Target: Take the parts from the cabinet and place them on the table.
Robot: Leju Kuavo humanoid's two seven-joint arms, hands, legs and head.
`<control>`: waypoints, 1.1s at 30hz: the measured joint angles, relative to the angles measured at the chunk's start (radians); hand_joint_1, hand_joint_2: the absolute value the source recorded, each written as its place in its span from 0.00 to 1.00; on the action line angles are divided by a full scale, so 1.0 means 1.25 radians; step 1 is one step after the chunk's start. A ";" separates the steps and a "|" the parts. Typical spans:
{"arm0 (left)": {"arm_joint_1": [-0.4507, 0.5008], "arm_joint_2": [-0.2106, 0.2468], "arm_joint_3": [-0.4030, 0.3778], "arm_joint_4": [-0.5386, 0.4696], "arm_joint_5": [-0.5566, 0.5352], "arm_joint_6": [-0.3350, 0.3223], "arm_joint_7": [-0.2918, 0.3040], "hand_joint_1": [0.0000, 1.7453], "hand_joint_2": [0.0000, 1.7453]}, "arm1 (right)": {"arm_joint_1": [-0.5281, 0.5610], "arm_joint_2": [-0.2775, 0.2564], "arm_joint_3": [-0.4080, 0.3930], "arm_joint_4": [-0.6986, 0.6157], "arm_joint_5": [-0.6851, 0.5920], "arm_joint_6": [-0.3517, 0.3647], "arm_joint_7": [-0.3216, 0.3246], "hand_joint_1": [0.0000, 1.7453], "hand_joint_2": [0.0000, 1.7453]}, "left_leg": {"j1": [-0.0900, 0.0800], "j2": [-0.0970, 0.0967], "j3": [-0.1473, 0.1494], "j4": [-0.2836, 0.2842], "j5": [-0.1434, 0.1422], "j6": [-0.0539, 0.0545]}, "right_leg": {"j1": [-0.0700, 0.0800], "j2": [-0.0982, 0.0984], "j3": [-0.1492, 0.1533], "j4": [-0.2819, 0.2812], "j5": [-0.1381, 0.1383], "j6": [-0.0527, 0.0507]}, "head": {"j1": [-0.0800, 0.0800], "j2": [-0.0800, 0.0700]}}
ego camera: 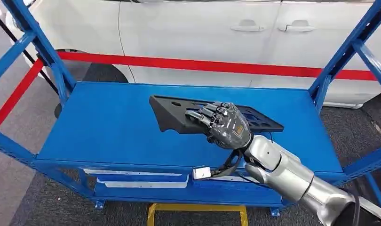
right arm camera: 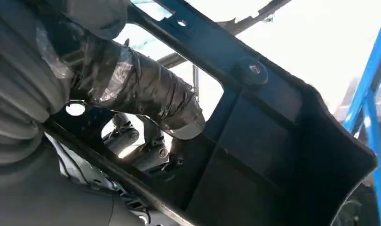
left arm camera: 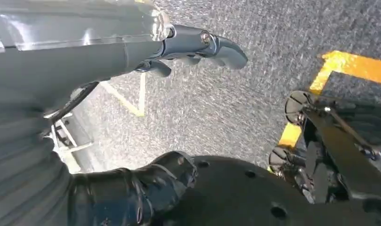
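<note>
A white car (ego camera: 198, 37) stands behind the blue shelf rack (ego camera: 108, 127), with a red barrier bar (ego camera: 202, 65) running between them. Above the rack's top shelf is the one part of the task in sight: a long black plastic trim panel (ego camera: 172, 115), held in the air clear of the blue. The right hand (ego camera: 224, 123) reaches in from the front edge and grasps the panel, fingers curled over its top and thumb (right arm camera: 146, 92) through an opening in it, a hold that probably suits carrying the panel. The left hand (left arm camera: 198, 47) hangs over grey carpet (left arm camera: 235, 103), loosely released, holding nothing.
</note>
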 joint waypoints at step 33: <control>-0.002 0.013 -0.038 0.004 -0.031 -0.025 -0.010 0.00 1.00 | 0.155 -0.068 -0.108 -0.311 -0.185 -0.020 -0.192 1.00 1.00 | 0.002 0.013 -0.049 0.029 -0.012 -0.016 | -0.007 -0.007 0.026 -0.011 -0.018 -0.023 | 0.000 0.000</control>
